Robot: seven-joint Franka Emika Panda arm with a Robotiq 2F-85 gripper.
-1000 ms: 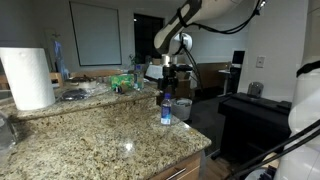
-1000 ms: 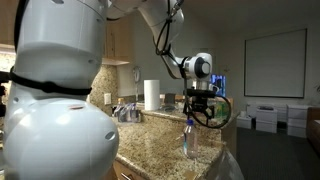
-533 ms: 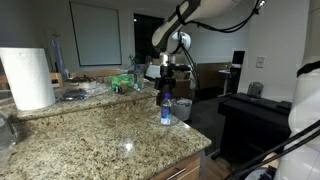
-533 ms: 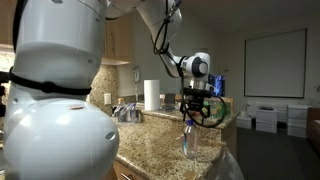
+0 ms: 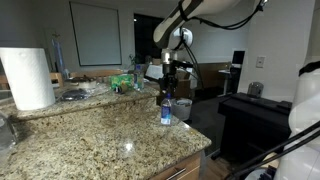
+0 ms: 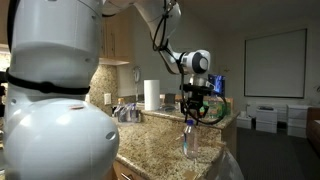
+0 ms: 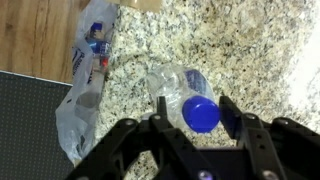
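Now the gripper (image 5: pixel 168 88) hangs right over the water bottle (image 5: pixel 166 110), which stands upright close to the granite counter's (image 5: pixel 100 135) outer edge; in the wrist view the fingers (image 7: pixel 128 135) are closing either side of the blue cap (image 7: pixel 200 113), gripping nothing, and a crumpled plastic wrapper (image 7: pixel 85 95) lies beside the bottle at the counter's edge
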